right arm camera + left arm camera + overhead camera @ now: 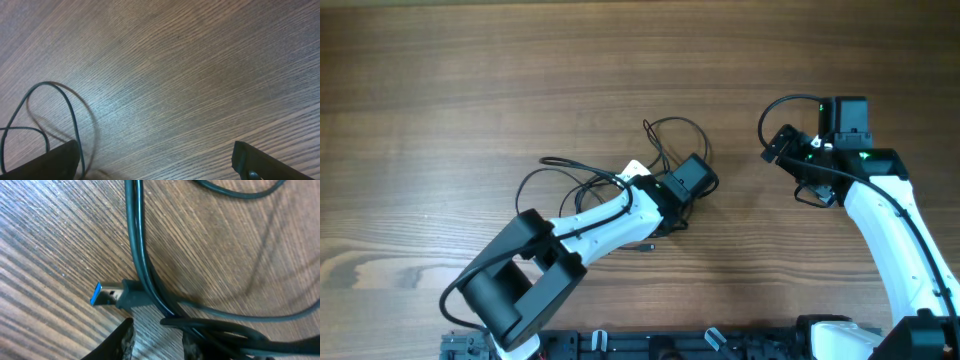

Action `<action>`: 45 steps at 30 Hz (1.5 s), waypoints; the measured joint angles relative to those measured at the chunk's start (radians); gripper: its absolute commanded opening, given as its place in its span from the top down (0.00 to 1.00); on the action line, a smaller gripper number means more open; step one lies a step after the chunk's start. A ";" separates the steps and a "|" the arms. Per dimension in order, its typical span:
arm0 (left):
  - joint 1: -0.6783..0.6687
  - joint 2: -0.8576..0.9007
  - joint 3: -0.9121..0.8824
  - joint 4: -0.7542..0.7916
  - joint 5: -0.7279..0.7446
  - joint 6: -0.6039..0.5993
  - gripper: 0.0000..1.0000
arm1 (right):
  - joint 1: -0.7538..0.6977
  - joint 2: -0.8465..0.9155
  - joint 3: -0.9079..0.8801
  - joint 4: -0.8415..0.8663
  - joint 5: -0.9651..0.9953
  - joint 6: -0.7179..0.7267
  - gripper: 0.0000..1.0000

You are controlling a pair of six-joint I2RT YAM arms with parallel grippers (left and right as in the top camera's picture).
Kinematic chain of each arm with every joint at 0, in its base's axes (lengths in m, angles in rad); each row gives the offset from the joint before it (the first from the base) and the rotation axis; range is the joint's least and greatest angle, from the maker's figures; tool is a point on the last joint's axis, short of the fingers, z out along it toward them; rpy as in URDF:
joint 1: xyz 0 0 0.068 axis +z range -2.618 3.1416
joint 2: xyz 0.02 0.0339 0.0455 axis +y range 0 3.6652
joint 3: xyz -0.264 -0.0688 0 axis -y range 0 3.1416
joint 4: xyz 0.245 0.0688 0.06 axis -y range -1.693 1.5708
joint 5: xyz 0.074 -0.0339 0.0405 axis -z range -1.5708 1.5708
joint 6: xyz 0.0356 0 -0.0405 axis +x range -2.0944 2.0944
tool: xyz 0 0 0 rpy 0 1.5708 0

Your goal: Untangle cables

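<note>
Several thin black cables (136, 240) lie in one loose tangle near the middle of the wooden table (440, 90). Seen from overhead, one open loop reaches toward the far side, a flatter loop spreads to the robot's left, and the cords cross in a knot under the forward end of the left arm (600, 220). One small cord end (645, 246) lies on the wood just on the near side of that arm. In the left wrist view the cords are smooth and glossy. Two run side by side down the picture and then join a denser bundle by the fingertips. A USB plug (107, 294) with a black moulded body, a metal shell and a blue insert lies flat on the wood, touching those two cords. The left gripper (155, 340) is down on the tangle with its fingertips a little apart. The bundle crosses one fingertip, and it cannot be told whether any cord is pinched. The right gripper (152, 160) is spread fully wide with only wood grain between its fingers, and it sits well apart from the tangle on the robot's right. A thin black loop (70, 107) shows near one of its fingers. Bare wood surrounds the tangle on the far side and to both sides. On the near side the left arm lies over it, and the mounting rail (670, 345) runs along the table edge.
</note>
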 measured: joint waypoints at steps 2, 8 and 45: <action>0.000 0.012 0.000 0.007 -0.003 0.003 0.96 | 0.000 0.003 0.000 0.000 0.000 0.000 0.00; 0.000 0.018 0.000 0.006 -0.003 0.029 0.96 | 0.000 0.003 0.000 -0.001 0.000 -0.011 0.00; 0.231 -0.608 0.000 -0.235 -0.129 0.512 0.00 | 0.469 0.007 -0.247 0.440 -0.343 0.406 0.47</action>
